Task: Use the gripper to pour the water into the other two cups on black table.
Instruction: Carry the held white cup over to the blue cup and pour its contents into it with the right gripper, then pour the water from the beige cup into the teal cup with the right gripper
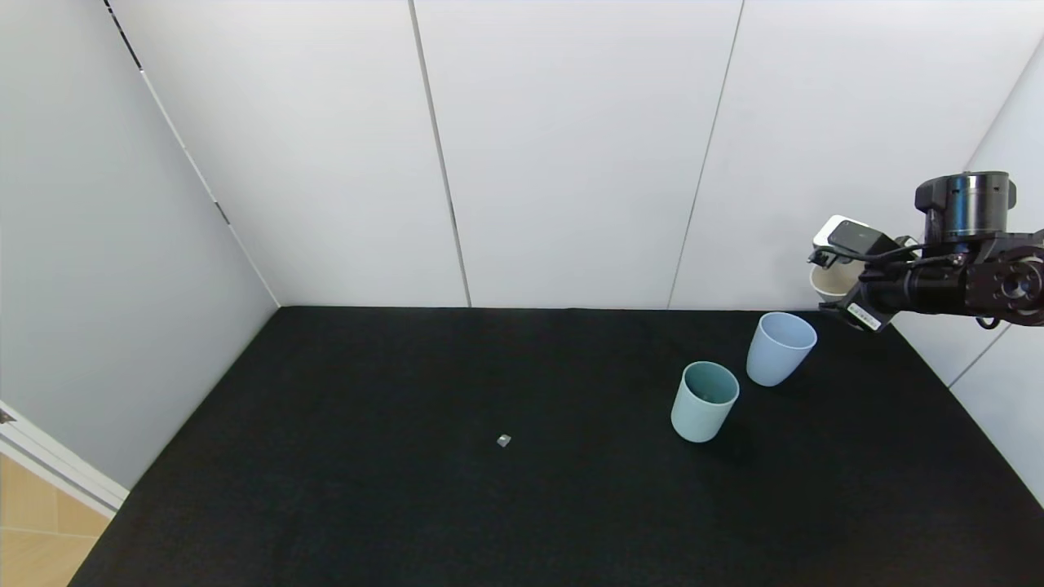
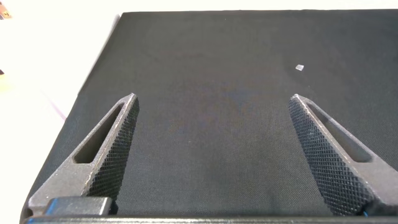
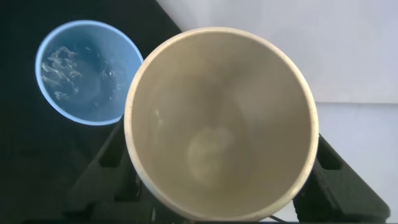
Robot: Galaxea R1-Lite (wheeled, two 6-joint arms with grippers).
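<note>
The right gripper (image 1: 840, 281) is pinching the cream cup (image 3: 221, 121) above the counter (image 1: 408, 489), the blue cup (image 1: 780, 348) and green cup (image 1: 705, 400) standing just beneath and beside it, where over-tilting risks spilling water.

Lab test cell: white panel walls (image 1: 571, 147), black table (image 1: 408, 489).
</note>
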